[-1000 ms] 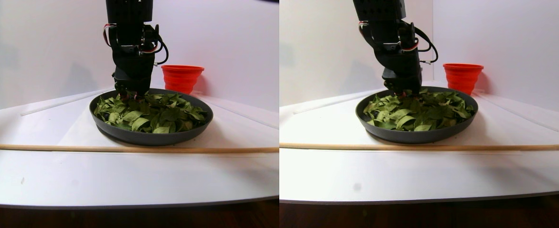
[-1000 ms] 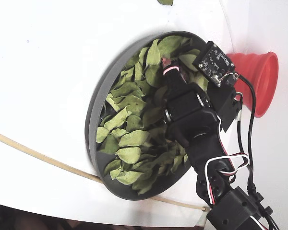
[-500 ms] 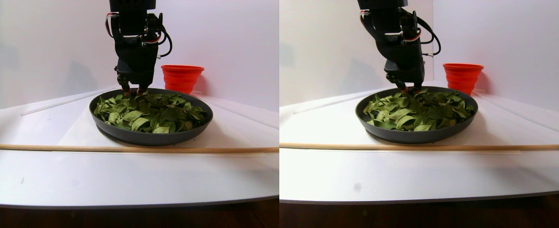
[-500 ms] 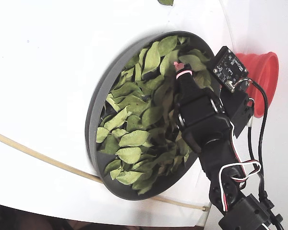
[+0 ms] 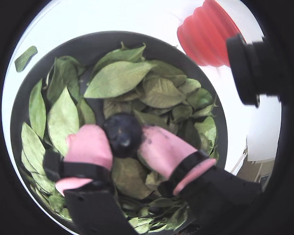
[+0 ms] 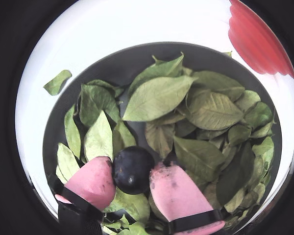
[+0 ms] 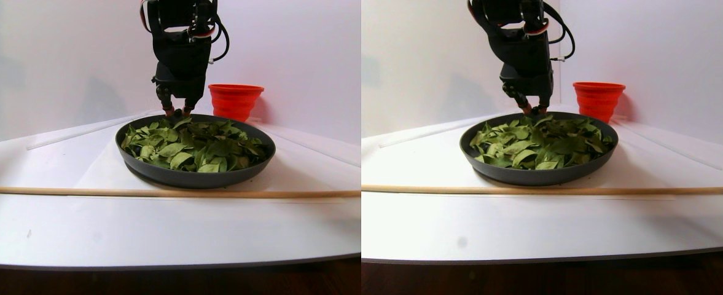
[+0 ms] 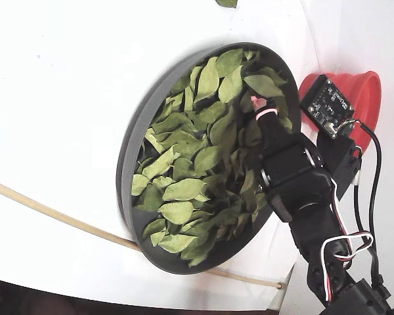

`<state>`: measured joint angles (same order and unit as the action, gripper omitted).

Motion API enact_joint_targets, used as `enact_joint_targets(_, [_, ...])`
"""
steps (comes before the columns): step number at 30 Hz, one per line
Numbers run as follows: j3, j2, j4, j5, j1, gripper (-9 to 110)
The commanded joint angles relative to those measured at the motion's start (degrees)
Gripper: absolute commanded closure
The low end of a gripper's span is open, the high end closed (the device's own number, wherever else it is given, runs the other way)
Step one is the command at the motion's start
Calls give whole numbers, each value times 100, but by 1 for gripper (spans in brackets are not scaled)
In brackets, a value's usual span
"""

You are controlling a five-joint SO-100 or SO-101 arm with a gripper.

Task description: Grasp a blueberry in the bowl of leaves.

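The dark-grey bowl [image 5: 103, 41] [image 6: 137, 51] [image 7: 195, 178] [image 8: 128, 151] is full of green leaves [image 5: 117, 78] [image 6: 157, 98] [image 7: 192, 144] [image 8: 184, 164]. A dark round blueberry [image 5: 123, 134] [image 6: 133, 170] sits between my pink fingers [image 5: 88, 147] [image 6: 93, 181] in both wrist views, and both pads touch it. My gripper [image 5: 122, 139] [image 6: 132, 174] is shut on the blueberry, low over the leaves by the bowl's far rim in the stereo pair view [image 7: 177, 112]. In the fixed view the gripper [image 8: 266, 108] is at the bowl's right side and the berry is hidden.
A red ribbed cup [image 5: 206, 34] [image 6: 259, 39] [image 7: 235, 98] [image 8: 368, 88] stands just beyond the bowl. One loose leaf [image 5: 25, 58] [image 6: 57, 82] lies on the white table outside the rim. A thin wooden stick [image 7: 152, 192] [image 8: 52, 213] lies across the table in front of the bowl.
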<state>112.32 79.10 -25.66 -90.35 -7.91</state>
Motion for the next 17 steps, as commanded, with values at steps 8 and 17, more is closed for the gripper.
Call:
enact_joint_targets(8, [79, 1063, 141, -185, -149, 90])
enact_joint_targets(17, [141, 1178, 167, -308, -158, 91])
